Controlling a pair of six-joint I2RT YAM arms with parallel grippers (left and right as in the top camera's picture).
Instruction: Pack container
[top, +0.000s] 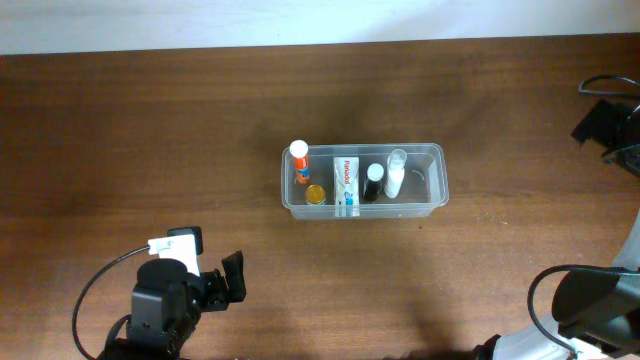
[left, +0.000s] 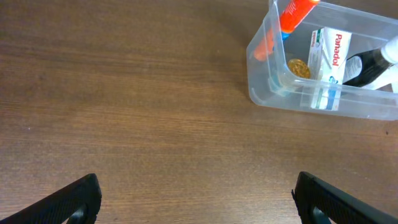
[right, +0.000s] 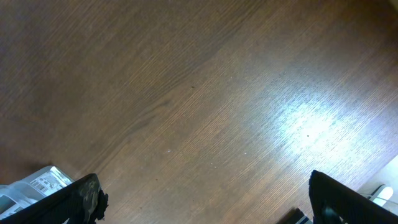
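Note:
The container (top: 286, 182) is a clear plastic tub at the table's middle right. It holds an orange-and-white tube (top: 299, 160), a small yellow round item (top: 316, 194), a white Panadol box (top: 346, 184), a black bottle with a white cap (top: 372, 183) and a clear white bottle (top: 395, 172). The left wrist view shows the container's left end (left: 260, 74) at the top right. My left gripper (left: 199, 200) is open and empty above bare table, near the front left (top: 212, 260), well short of the container. My right gripper (right: 205, 202) is open and empty over bare wood.
My black right gripper with its cables (top: 610, 125) is above the table at the right edge. The right arm's body (top: 590, 305) is at the front right corner. A white labelled object (right: 37, 183) shows at the lower left of the right wrist view. The table is dark brown wood (top: 150, 130).

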